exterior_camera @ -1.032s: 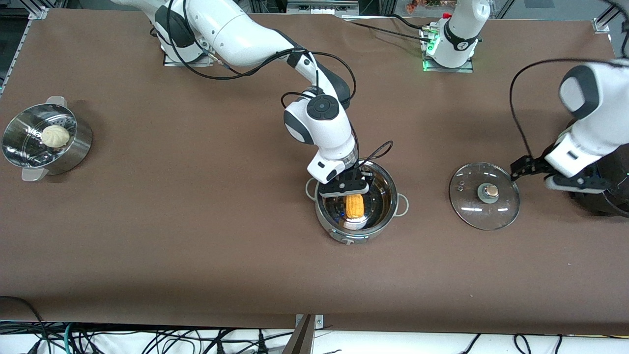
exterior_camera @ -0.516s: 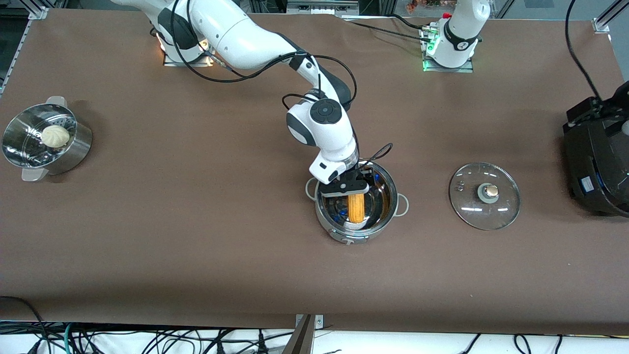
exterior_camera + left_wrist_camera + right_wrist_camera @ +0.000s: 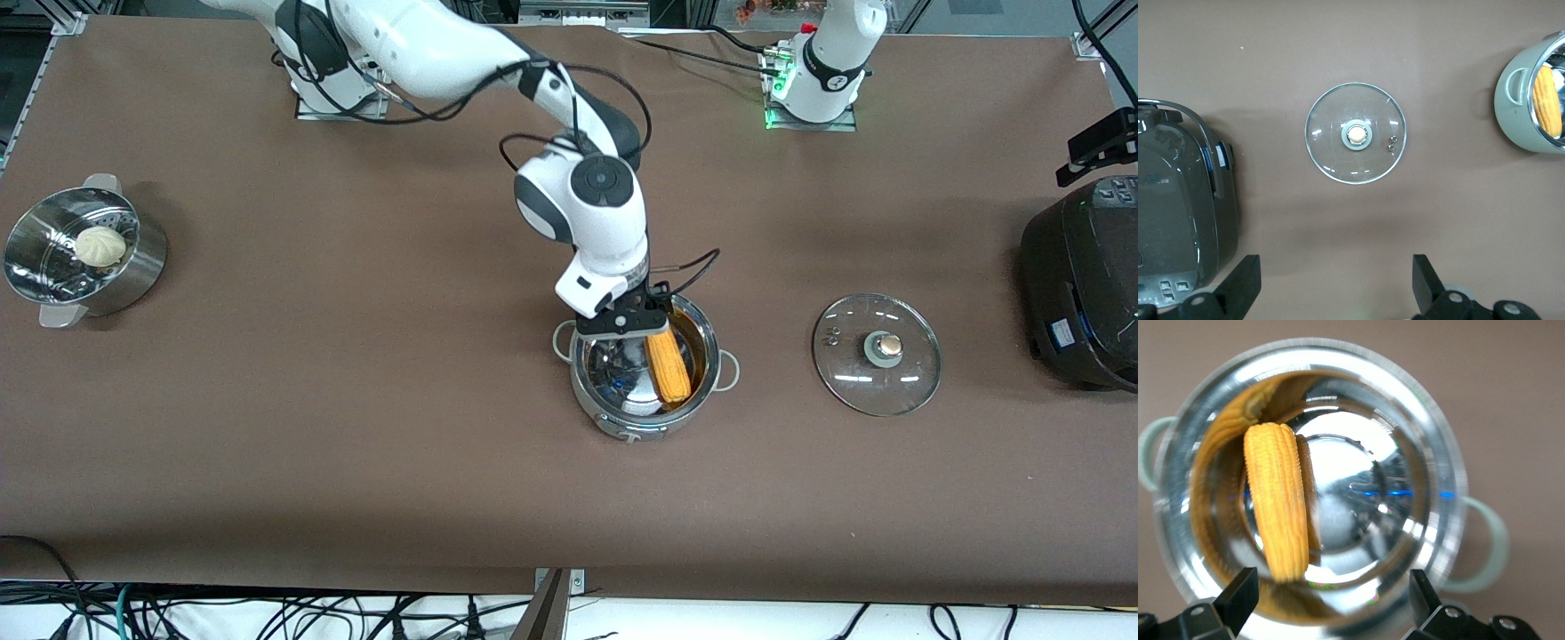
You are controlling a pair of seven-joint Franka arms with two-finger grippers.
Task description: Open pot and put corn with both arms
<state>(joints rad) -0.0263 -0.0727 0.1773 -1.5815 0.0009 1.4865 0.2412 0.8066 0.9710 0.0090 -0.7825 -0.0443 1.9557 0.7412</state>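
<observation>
The steel pot (image 3: 627, 425) stands open in the middle of the table. The yellow corn (image 3: 669, 364) lies slanted inside it, on the side toward the left arm's end. My right gripper (image 3: 627, 322) hangs just above the pot's rim, open and empty. In the right wrist view the corn (image 3: 1275, 507) lies free in the pot (image 3: 1438, 440), clear of my gripper (image 3: 1331, 587). The glass lid (image 3: 876, 354) lies flat on the table beside the pot. My left gripper (image 3: 1335, 273) is open and empty, high over the table near the lid (image 3: 1355, 133).
The big black cooker (image 3: 1080, 284) stands at the left arm's end of the table, and shows in the left wrist view (image 3: 1178, 207). A perforated steamer pot (image 3: 133, 276) holding a white bun (image 3: 100, 245) stands at the right arm's end.
My right gripper has let go of the corn and risen a little; the corn has tipped over inside the pot. My left arm has lifted away from beside the lid.
</observation>
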